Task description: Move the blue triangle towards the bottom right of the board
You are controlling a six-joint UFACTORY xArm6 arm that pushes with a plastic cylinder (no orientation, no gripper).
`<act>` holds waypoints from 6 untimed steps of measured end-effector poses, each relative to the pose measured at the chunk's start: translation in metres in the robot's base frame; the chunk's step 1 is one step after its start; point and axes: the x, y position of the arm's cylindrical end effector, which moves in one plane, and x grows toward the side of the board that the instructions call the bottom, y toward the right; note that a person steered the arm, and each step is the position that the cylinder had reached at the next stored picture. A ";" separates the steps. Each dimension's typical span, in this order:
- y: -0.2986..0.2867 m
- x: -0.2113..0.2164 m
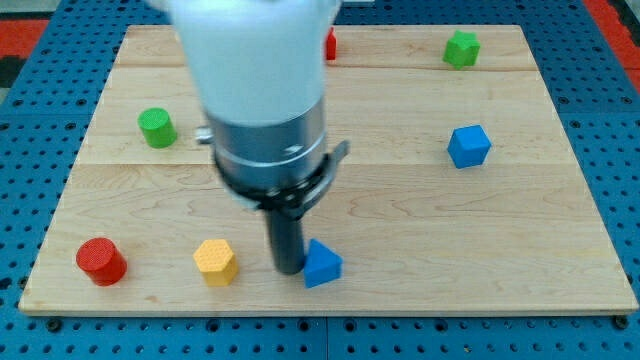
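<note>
- Camera view shows our arm [262, 90] coming down from the view's top over a wooden board [400, 215], which lies on a blue pegboard [610, 120].
- We carry no pincer, only a dark rod; so there is nothing to spread or press together, and nothing is pinched.
- Our tip [287, 270] rests on the board near its bottom edge, a little to the view's left of centre.
- We see the blue triangle [322, 264] just to the view's right of the tip, touching it or very nearly so; we cannot tell which.
- That triangle sits low on the board, near the middle of the bottom edge, well apart from the bottom right corner.
- A yellow block [215, 261], roughly hexagonal, stands near the tip on the view's left.
- A red cylinder [101, 261] stands at the bottom left of the board.
- A green cylinder [157, 127] stands at the view's left, in the upper half.
- A blue cube [469, 146] stands at the view's right, well apart from the triangle.
- A green block [461, 48] stands near the top right; its shape we cannot make out.
- A red block [330, 44] peeks out beside the arm at the top, mostly hidden.
</note>
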 end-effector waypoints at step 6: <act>0.162 0.016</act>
